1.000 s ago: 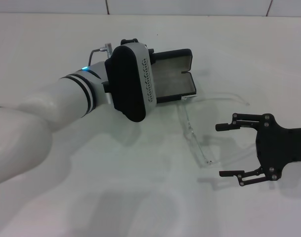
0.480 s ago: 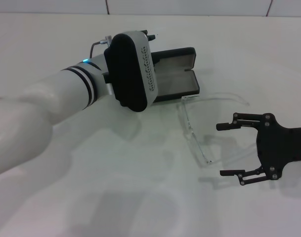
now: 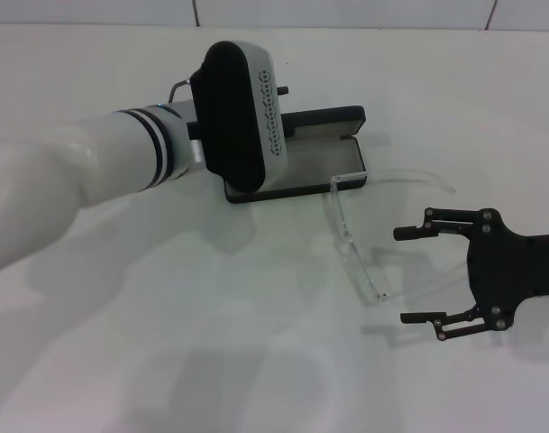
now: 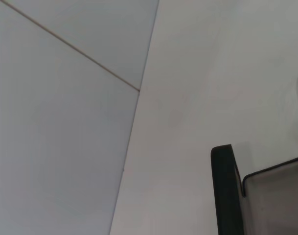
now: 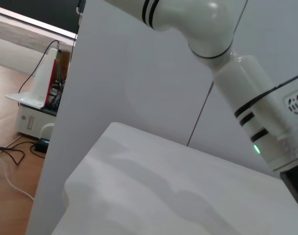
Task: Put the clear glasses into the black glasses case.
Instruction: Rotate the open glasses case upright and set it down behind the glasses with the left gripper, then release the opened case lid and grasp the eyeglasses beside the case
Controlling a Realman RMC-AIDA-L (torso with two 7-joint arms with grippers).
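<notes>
no readable text, labels, brands or numbers on anything in view

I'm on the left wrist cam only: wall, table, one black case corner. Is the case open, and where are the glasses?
Observer: The head view shows the black case open, with its grey lining facing up. The left arm covers its left end.
Operator: Glasses?
Observer: The clear glasses lie on the table, outside the case, to its right and nearer the robot. One end sits by the case's near right corner.
Operator: Right gripper?
Observer: The right gripper is open and holds nothing. It is on the right side of the glasses.
</notes>
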